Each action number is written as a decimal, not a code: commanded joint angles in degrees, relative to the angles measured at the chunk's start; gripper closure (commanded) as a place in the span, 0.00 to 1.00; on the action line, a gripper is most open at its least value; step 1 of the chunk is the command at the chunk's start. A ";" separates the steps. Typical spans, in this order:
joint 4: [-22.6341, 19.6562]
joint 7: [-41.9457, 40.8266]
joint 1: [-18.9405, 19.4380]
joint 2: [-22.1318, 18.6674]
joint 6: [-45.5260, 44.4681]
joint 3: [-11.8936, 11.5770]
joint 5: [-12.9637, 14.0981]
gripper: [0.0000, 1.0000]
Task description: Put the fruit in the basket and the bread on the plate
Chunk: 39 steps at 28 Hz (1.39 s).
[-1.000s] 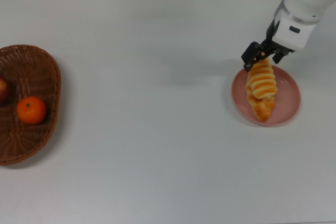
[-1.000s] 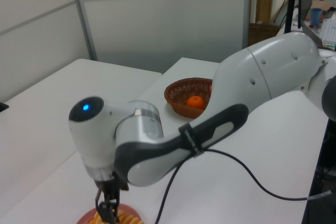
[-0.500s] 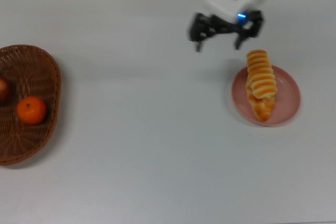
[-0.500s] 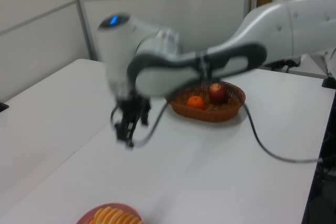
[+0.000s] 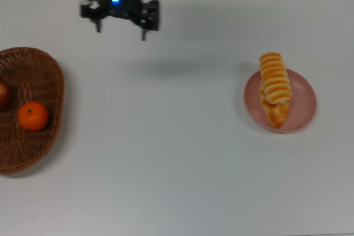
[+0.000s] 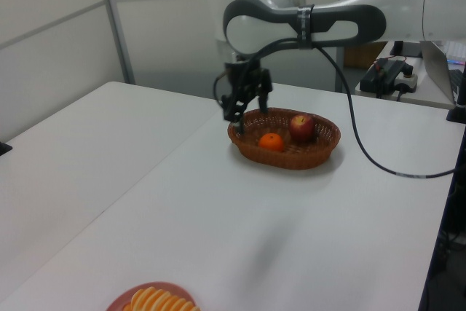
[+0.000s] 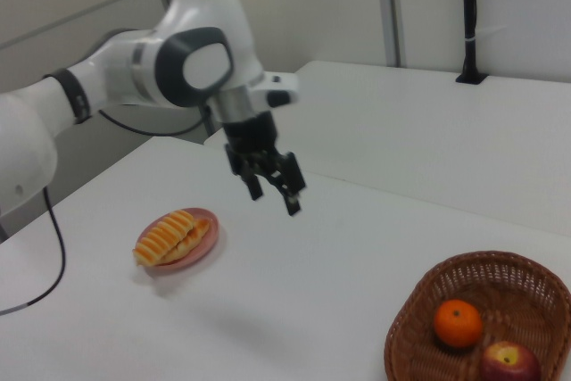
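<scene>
- Our gripper (image 5: 120, 25) hangs in the air with nothing held, its jaws spread wide, over bare table (image 5: 177, 153) toward the top view's upper left, between basket and plate but nearer the basket.
- The apple (image 6: 302, 127) and mandarin (image 5: 33, 115) both lie inside the wicker basket (image 5: 52, 89) at the top view's left edge.
- Both pastries (image 5: 275, 88) sit stacked on the pink plate (image 5: 307, 103) at the top view's right; the upper one rests across the lower, and its far end reaches past the rim.
- We judge the task essentially done; nothing is loose on the table.
- What could go wrong from here: the top roll, perched and overhanging, could slide off the plate if the table is jolted.
- A low sweep of the arm past the basket could clip its rim and shift the fruit.
</scene>
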 commanded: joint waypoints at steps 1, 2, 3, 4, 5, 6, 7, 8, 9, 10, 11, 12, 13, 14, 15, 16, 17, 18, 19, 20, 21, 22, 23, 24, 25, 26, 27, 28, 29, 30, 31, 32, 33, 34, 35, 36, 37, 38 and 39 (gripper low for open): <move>-1.01 -6.10 0.79 -1.03 -1.26 -7.50 5.56 0.00; -1.01 -7.94 0.71 -0.95 -1.18 -9.43 7.31 0.00; -0.92 -8.65 0.62 -0.95 -1.00 -9.97 7.94 0.00; -0.92 -9.27 0.53 -0.86 -1.00 -10.23 8.29 0.00; -0.92 -9.71 0.36 -0.77 -0.91 -10.32 8.47 0.00; -0.92 -10.06 -0.08 -0.68 -1.00 -10.32 8.47 0.00; -0.92 -10.50 -0.61 -0.68 -0.83 -10.24 8.47 0.00; -0.83 -10.77 -0.61 -0.68 -0.83 -10.24 8.56 0.00; -0.83 -11.12 -0.70 -0.68 -0.74 -10.24 8.56 0.00; -0.83 -11.30 -0.87 -0.68 -0.74 -10.24 8.65 0.00; -0.75 -11.56 -1.14 -0.68 -0.74 -10.24 8.65 0.00; -0.74 -12.00 -1.40 -0.68 -0.74 -10.24 8.56 0.00; -0.83 -12.09 -1.40 -0.68 -0.74 -10.24 8.56 0.00; -0.83 -12.09 -1.40 -0.60 -0.74 -10.32 8.56 0.00; -0.75 -12.09 -1.40 -0.51 -0.74 -10.24 8.56 0.00; -0.83 -12.09 -1.49 -0.51 -0.74 -10.24 8.56 0.00; -0.83 -12.09 -1.49 -0.51 -0.74 -10.32 8.56 0.00; -0.83 -12.09 -1.49 -0.51 -0.82 -10.32 8.56 0.00; -0.92 -12.00 -1.49 -0.51 -0.91 -10.32 8.56 0.00; -1.01 -12.00 -1.40 -0.51 -1.09 -10.32 8.56 0.00; -1.10 -11.91 -1.32 -0.51 -1.26 -10.24 8.47 0.00; -1.18 -11.91 -1.32 -0.59 -1.35 -10.15 8.56 0.00; -1.18 -11.91 -1.23 -0.51 -1.44 -10.15 8.56 0.00; -1.18 -11.83 -1.23 -0.51 -1.44 -10.15 8.47 0.00; -1.18 -11.83 -1.23 -0.59 -1.44 -10.15 8.47 0.00; -1.10 -11.91 -1.23 -0.59 -1.44 -10.15 8.56 0.00; -1.10 -11.91 -1.31 -0.59 -1.44 -10.06 8.56 0.00; -1.10 -12.00 -1.32 -0.59 -1.44 -10.06 8.56 0.00; -1.10 -12.00 -1.23 -0.59 -1.44 -10.06 8.56 0.00; -1.18 -12.00 -1.05 -0.51 -1.44 -10.06 8.47 0.00; -1.18 -12.00 -0.96 -0.51 -1.44 -10.06 8.39 0.00; -1.18 -12.00 -0.96 -0.42 -1.44 -9.97 8.39 0.00; -1.18 -12.00 -0.96 -0.51 -1.44 -9.97 8.30 0.00; -1.10 -12.00 -1.05 -0.51 -1.35 -10.06 8.30 0.00; -0.84 -12.09 -1.31 -0.51 -1.35 -10.06 8.21 0.00; -0.75 -12.09 -1.32 -0.51 -1.27 -10.15 8.30 0.00; -0.74 -12.09 -1.40 -0.51 -1.09 -10.15 8.30 0.00; -0.74 -12.09 -1.32 -0.51 -1.00 -10.24 8.30 0.00; -0.74 -12.09 -1.32 -0.51 -0.91 -10.15 8.21 0.00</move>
